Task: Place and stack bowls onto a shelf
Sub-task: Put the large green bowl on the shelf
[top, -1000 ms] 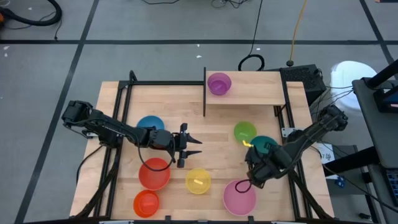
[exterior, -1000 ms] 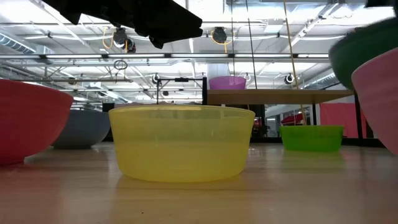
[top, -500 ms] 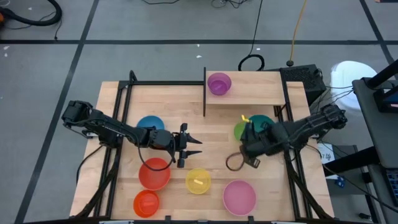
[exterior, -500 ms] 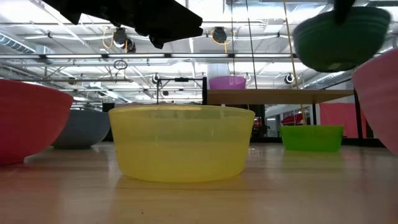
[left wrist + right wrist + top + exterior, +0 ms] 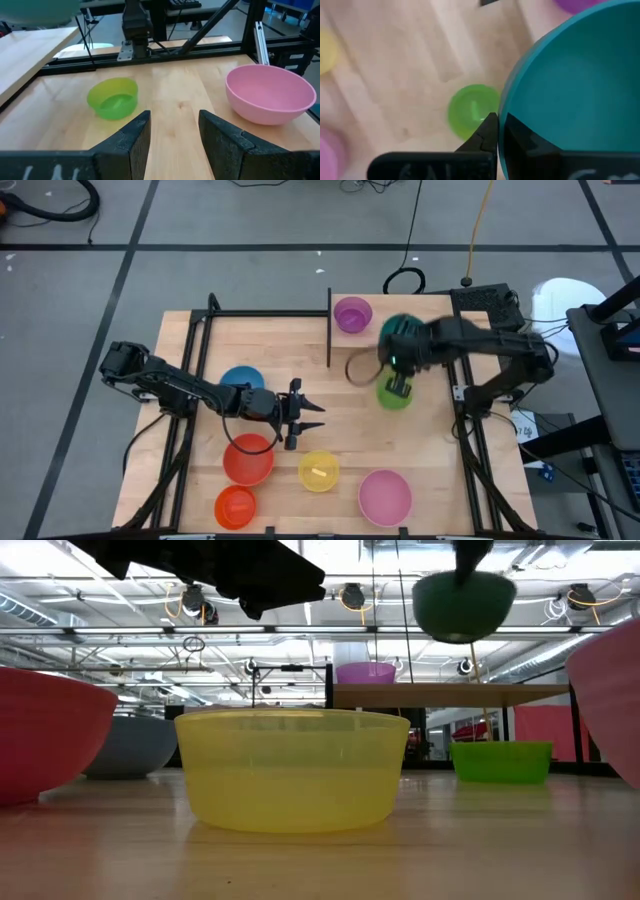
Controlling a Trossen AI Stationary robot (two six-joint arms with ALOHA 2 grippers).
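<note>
Teal bowl (image 5: 402, 333) is airborne in front of the shelf (image 5: 430, 330), beside the purple bowl (image 5: 352, 314), its rim pinched by my right jaws (image 5: 396, 358). Recommend levelling and centring before lowering. Left jaws (image 5: 310, 415) spread, idle mid-desk.

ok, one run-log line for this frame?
right gripper: shut on teal bowl, carried in air beside shelf | left gripper: open, mid-table, idle | on shelf: purple bowl
</note>
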